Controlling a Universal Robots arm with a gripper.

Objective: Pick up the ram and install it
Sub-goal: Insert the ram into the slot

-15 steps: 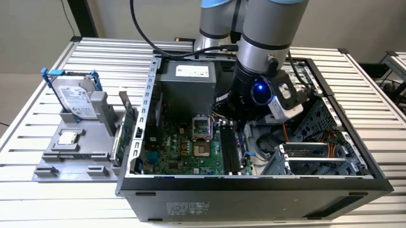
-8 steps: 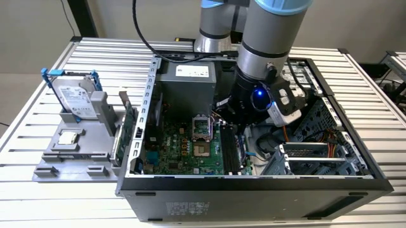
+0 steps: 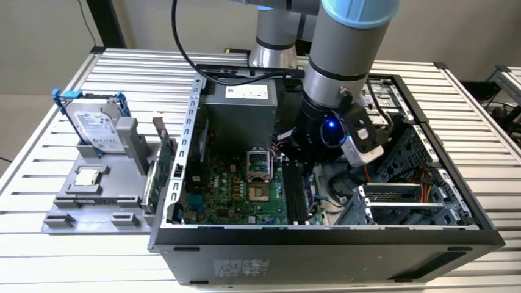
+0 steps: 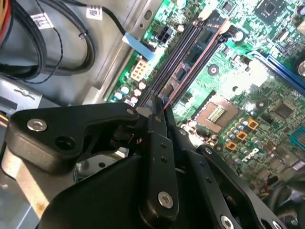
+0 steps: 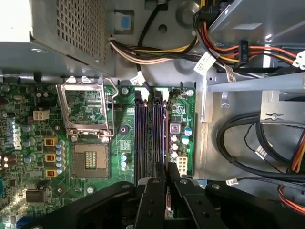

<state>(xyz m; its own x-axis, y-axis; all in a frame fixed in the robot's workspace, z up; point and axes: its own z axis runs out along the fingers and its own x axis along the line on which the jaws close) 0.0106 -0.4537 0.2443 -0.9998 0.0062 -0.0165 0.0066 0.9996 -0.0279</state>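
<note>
The slatted silver metal tabletop (image 3: 65,91) carries an open dark grey computer case (image 3: 326,244) lying on its side, with a green motherboard (image 3: 236,189) in its floor. The grey robot arm with a light blue joint ring (image 3: 346,55) reaches down into the case over the board's right-hand part in the exterior view. Outside the case, on the exterior view's left, a grey plastic parts stand (image 3: 97,195) holds a silver hard drive in a blue frame (image 3: 96,125) standing upright, and a green expansion card (image 3: 163,162) stands between the stand and the case wall.

In both wrist views the black tool (image 5: 166,179) hangs directly over the long black memory slots (image 5: 151,131), its fingers (image 4: 157,121) pressed close together on a thin edge. That edge appears to be the ram (image 4: 164,107), a thin, flat stick seen edge-on, pinched in the tool and lined up along the slots, its lower edge just above them or touching; which cannot be told. Beside the slots lies the open silver processor socket (image 5: 86,112).
</note>
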